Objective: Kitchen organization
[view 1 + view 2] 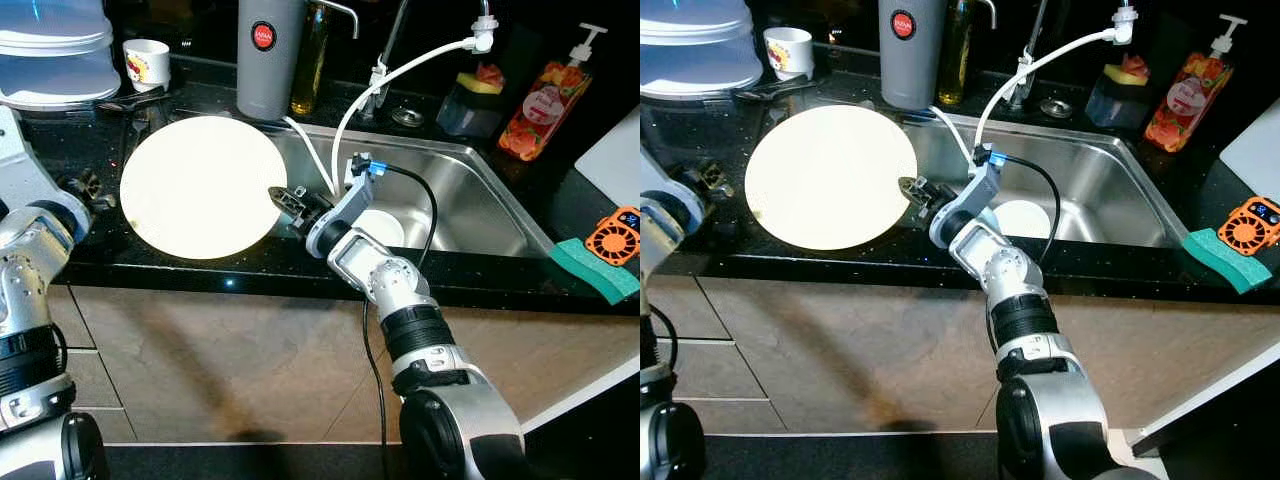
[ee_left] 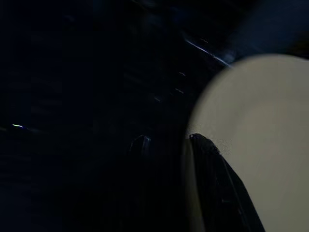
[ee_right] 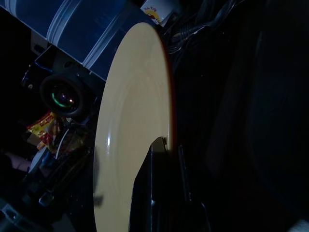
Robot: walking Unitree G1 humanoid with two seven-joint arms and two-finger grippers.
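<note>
Dark counter [image 1: 90,140] beside sink [image 1: 470,200]: right gripper [image 1: 283,198] pinches edge of plate and left gripper [image 1: 88,190] reaches for opposite edge, likely to lift it level.

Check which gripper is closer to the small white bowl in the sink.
Right. The right gripper is at the plate's sink-side rim, just beside the white bowl. The left gripper is at the plate's far rim.

Right gripper [image 1: 283,197] apparently pinched shut, left gripper [image 1: 88,188] low
</note>
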